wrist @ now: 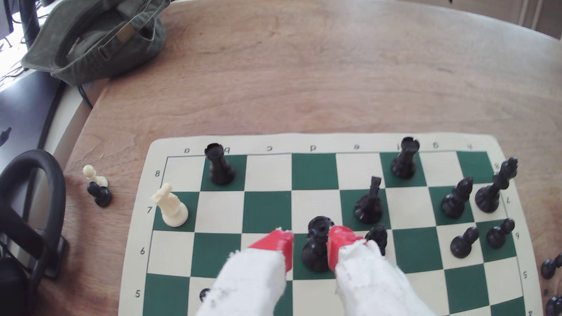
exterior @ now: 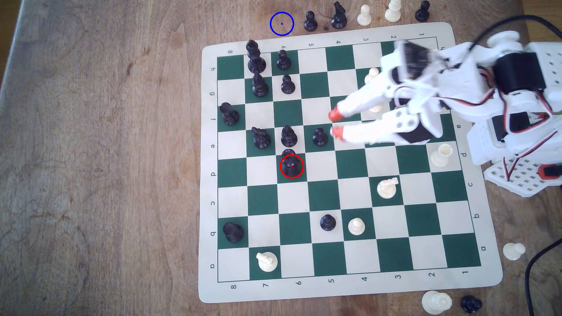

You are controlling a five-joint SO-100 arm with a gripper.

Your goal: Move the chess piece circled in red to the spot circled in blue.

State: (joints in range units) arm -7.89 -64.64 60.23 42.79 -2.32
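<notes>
The chess piece (exterior: pixel 291 165), black with a ridged coronet head, stands in the red ring on a green square of the board (exterior: pixel 334 288). My gripper (exterior: pixel 335 124) hovers open over the board, to the exterior view's right of the piece and apart from it, its red fingertips (exterior: pixel 334 115) pointing toward the black pieces. In the wrist view the chess piece (wrist: pixel 317 243) shows in the gap of the gripper (wrist: pixel 310 240), nothing held. The spot (exterior: pixel 281 23) is a blue ring on bare wood beyond the board's far edge.
A black bishop (exterior: pixel 289 135), pawn (exterior: pixel 319 136) and knight (exterior: pixel 261 138) crowd the circled piece. A black pawn (exterior: pixel 310 21) and black knight (exterior: pixel 338 15) stand off the board just to the exterior view's right of the blue ring. A green cap (wrist: pixel 97 39) lies at the table's edge.
</notes>
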